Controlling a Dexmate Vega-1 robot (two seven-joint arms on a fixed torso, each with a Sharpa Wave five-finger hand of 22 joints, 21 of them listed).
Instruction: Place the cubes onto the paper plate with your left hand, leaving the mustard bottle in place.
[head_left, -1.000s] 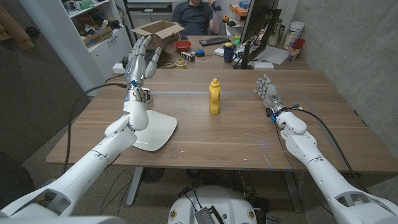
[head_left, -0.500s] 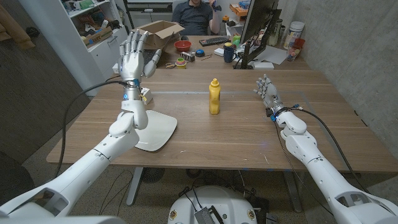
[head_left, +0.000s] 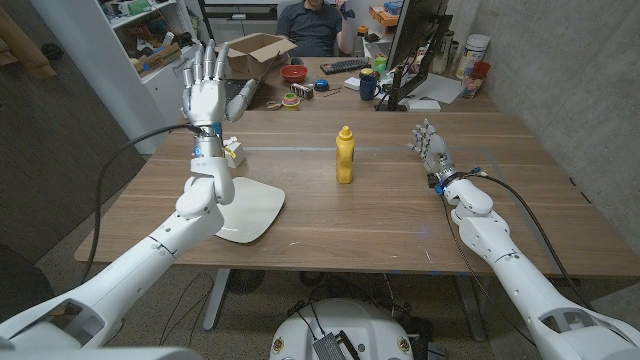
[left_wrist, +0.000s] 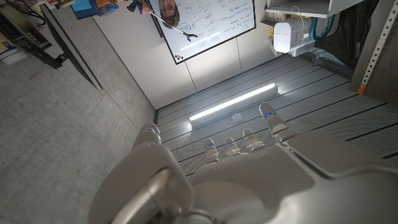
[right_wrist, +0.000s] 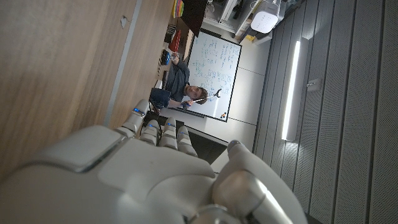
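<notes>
Raised higher and turned upright since a second ago, the left hand (head_left: 205, 95) is now held well above the table with fingers spread and nothing in it. One small pale cube is seen on the table just beyond the paper plate (head_left: 255, 210), none on it. The mustard bottle (head_left: 344, 155) stands upright mid-table. The right hand (head_left: 431, 148) waits open, empty. A descent onto the cube is judged next.
</notes>
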